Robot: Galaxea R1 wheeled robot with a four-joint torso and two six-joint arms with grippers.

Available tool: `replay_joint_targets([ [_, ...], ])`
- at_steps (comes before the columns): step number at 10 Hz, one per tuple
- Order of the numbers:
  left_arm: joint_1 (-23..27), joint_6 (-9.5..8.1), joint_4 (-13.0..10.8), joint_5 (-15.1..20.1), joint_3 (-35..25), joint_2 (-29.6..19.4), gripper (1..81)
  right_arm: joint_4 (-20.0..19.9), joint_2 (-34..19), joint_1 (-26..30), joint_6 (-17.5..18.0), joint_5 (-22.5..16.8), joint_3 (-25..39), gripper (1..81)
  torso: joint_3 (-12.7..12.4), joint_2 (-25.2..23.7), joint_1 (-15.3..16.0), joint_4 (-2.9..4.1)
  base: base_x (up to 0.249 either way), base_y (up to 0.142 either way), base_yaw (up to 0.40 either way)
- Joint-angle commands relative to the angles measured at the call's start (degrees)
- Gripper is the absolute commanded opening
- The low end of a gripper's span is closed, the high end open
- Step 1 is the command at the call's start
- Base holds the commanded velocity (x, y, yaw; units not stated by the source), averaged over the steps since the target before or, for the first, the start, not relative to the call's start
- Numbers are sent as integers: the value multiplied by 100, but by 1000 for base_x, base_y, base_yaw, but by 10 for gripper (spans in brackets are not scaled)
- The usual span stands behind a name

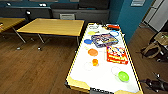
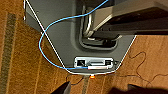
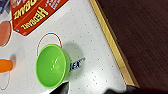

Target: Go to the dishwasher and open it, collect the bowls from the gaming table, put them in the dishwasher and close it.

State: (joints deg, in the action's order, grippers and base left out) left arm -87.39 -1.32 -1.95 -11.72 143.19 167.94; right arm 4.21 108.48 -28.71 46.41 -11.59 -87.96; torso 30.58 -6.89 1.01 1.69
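The gaming table [image 1: 100, 72], a long white worktop with a yellow rim, is seen in the head view running away from the robot over a dark wood floor [image 1: 32, 70]. A green bowl [image 1: 123, 76] stands upright near the worktop's near right corner, just beside a faint red ring printed on the surface. An orange bowl [image 1: 92, 52] lies about midway along, left of centre, with a small orange cup [image 1: 95, 62] just nearer. A blue bowl [image 1: 88, 41] is seen farther along, touching or just beside a dark game box [image 1: 104, 40], and a yellow bowl [image 1: 91, 32] lies beyond that near the far end. A red game box [image 1: 116, 55] lies flat on the right half, between the dark box and the green bowl. In the right wrist view the green bowl [image 3: 52, 65] is shown large, open side up, apart from the red box [image 3: 35, 12] and well in from the yellow rim [image 3: 110, 42]. The right arm [image 1: 155, 85] is seen low at the worktop's right side; the state of the right claw cannot be told. The left wrist view shows the robot's grey base [image 2: 65, 37] with a blue cable [image 2: 47, 32] over carpet [image 2: 20, 62]; the left claw's state cannot be told. Two yellow tables [image 1: 53, 27] stand to the left.
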Motion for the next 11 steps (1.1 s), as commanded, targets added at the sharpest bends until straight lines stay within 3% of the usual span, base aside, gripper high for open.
replay_joint_targets([
  [1, -98, 0, 2, 407, -37, -32, 811, -201, -273, 773, 8, -150, -177, 811, -4, 0, 0, 0, 0, 0, 0],
  [4, -98, 0, 54, 407, -11, -49, 811, -227, -70, 932, 17, -344, -239, 811, 2, 2, 2, 0, 0, 0, 0],
  [5, -98, 0, 81, 407, 16, -49, 811, -218, -61, 932, 8, -344, -230, 811, 2, 2, 2, -375, 0, 0, 0],
  [6, -98, 0, 81, 407, 25, -49, 811, -218, -70, 932, 8, -344, -221, 811, 2, 2, 2, -510, 0, 0, 0],
  [7, -98, 0, 72, 407, 25, -41, 811, -218, -78, 932, 0, -344, -221, 811, 2, 5, 2, -1069, 0, 0, 0],
  [9, -98, 0, 72, 407, 25, -49, 811, -210, -87, 932, 0, -344, -212, 811, 5, 6, 5, -423, 0, 0, 0],
  [10, -98, 0, 81, 407, 25, -49, 811, -218, -70, 975, 0, -344, -221, 811, 5, 6, 5, -649, 0, 0, 0],
  [11, -98, 0, 81, 407, 25, -49, 811, -218, -44, 1028, 0, -352, -230, 811, 5, 6, 5, -780, 0, 0, 0],
])
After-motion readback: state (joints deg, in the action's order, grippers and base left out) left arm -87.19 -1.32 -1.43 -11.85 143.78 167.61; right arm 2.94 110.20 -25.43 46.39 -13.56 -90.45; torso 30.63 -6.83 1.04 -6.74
